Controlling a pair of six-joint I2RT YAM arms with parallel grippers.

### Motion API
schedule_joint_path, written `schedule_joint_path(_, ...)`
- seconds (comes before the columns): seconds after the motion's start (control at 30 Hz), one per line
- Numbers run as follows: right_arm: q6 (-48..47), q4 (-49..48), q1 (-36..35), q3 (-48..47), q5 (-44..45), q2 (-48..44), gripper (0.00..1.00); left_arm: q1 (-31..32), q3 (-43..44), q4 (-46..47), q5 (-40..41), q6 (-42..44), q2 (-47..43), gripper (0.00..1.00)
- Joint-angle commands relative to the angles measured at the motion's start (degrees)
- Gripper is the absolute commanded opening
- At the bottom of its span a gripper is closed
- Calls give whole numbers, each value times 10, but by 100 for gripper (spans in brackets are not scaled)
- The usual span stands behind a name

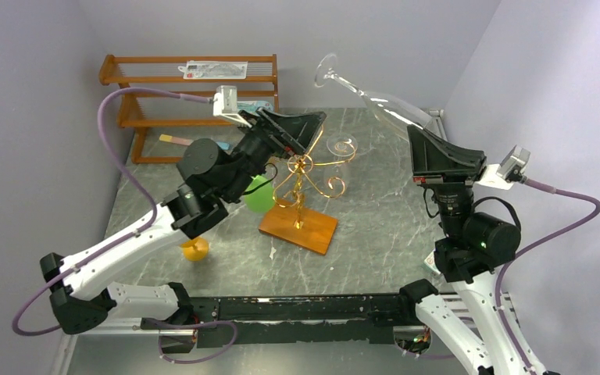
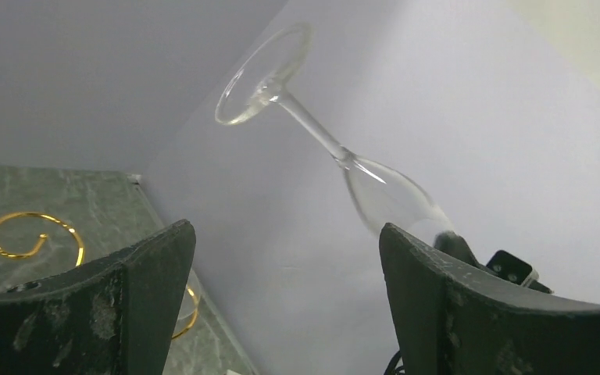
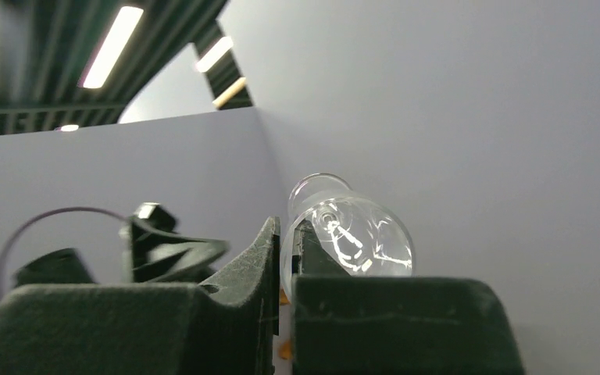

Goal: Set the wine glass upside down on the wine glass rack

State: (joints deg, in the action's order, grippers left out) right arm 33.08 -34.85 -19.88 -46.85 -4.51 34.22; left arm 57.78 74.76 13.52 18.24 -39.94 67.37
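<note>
wine glass [image 1: 375,98]: bowl pinched by right gripper [image 1: 412,131], foot raised toward 10 o'clock
left gripper [image 1: 301,125]: fingers spread wide, over wine glass rack [image 1: 305,176]

My left gripper [image 2: 287,273] and right gripper [image 3: 287,246] are matt black, scuffed grey on the inner faces. My arms [image 1: 109,254] are white with black joints, and mauve cables [image 1: 117,141] loop off both wrists. The wine glass [image 1: 375,100], upper centre of the top view, is colourless and clear with white glints. The wine glass rack [image 1: 301,183] is shiny gold wire on an orange-brown wooden base. The table [image 1: 375,226] is grey-green, stone-patterned with pale veins. The walls [image 1: 203,31] are pale lilac. At upper left the shelf unit [image 1: 125,74] is orange-brown wood. Left of centre sit a bright green round thing [image 1: 258,197] and a yellow-orange one [image 1: 195,248].
</note>
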Motion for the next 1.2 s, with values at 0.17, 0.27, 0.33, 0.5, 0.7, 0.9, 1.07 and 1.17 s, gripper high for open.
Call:
schedule_joint_path(0.17,104,-124,1,21,-105,7,0,-3,-16,194,17,-101,43,89)
schedule_joint_path(0.27,113,-133,1,27,-111,9,0,-3,-12,220,7,-96,51,93)
schedule_joint_path(0.33,118,-142,0,33,-111,12,0,-3,-20,252,2,-98,55,94)
schedule_joint_path(0.5,137,-168,1,38,-131,23,0,-3,-36,297,17,-121,59,93)
schedule_joint_path(0.7,155,-194,1,44,-149,25,0,-3,-47,369,17,-146,64,77)
schedule_joint_path(0.9,150,-187,1,45,-158,22,0,-3,-65,401,41,-166,57,59)
schedule_joint_path(1.07,152,-189,1,51,-177,26,0,-3,-59,424,45,-170,66,55)
schedule_joint_path(1.17,157,-203,1,54,-193,32,0,-3,-53,450,49,-183,81,51)
